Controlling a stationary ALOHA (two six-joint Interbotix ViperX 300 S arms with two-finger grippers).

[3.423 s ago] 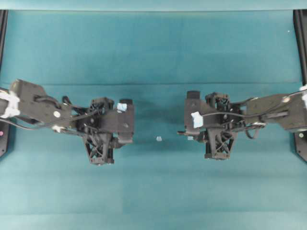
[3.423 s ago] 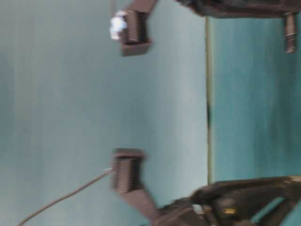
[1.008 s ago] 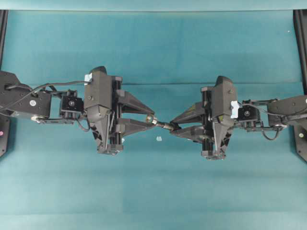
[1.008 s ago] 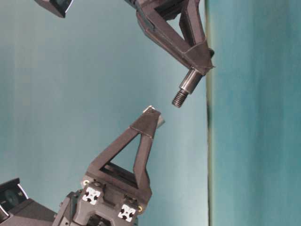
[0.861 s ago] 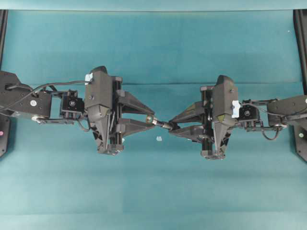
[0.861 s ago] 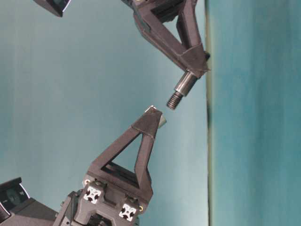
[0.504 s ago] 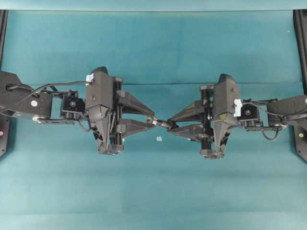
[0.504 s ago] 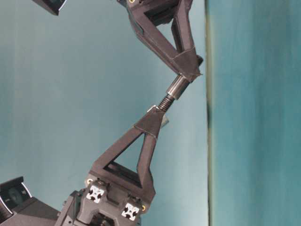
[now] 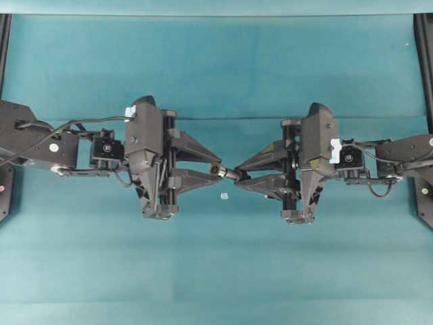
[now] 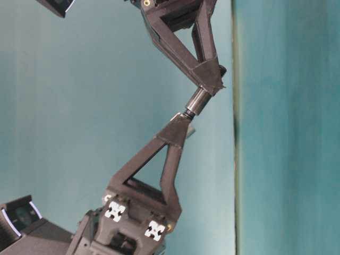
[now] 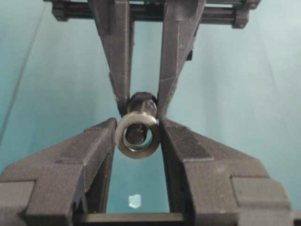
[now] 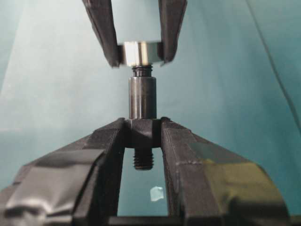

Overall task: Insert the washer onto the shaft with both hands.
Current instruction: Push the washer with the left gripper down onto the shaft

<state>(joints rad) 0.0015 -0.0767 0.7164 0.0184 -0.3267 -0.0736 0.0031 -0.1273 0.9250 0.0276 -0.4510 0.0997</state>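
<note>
A: Pincers first. Left gripper [image 11: 138,136] is clamped on the washer [image 11: 137,138], ring held by its edge between the two fingertips, hole facing the other arm. Right gripper [image 12: 143,136] is clamped on the shaft [image 12: 142,98], fingers pinching a lower step, thick barrel and threaded tip sticking out toward the ring, a short threaded stub poking out behind the fingers.

B: Contact?

A: Yes, it looks like it. Right wrist view shows the threaded tip right at the washer's [image 12: 139,52] face, only a few threads visible below it. Left wrist view shows the shaft's [image 11: 136,133] dark end centred inside the hole. Side view has the shaft [image 10: 197,102] running straight into the left gripper's tips.

B: So seated?

A: I'd say not yet. Tip is entered, ring doesn't look pushed down to the barrel shoulder. Judgement: alignment done, insertion started, still needs sliding on fully. Can't tell exact depth.

B: Surroundings?

A: Overhead, both arms meet mid-air over the teal table [image 9: 216,271], left gripper [image 9: 215,171] and right gripper [image 9: 238,177] tip to tip, washer [image 9: 215,170] and shaft [image 9: 231,173] between them. Small pale speck [image 9: 224,196] lies on the cloth just below the joint, not involved.
</note>
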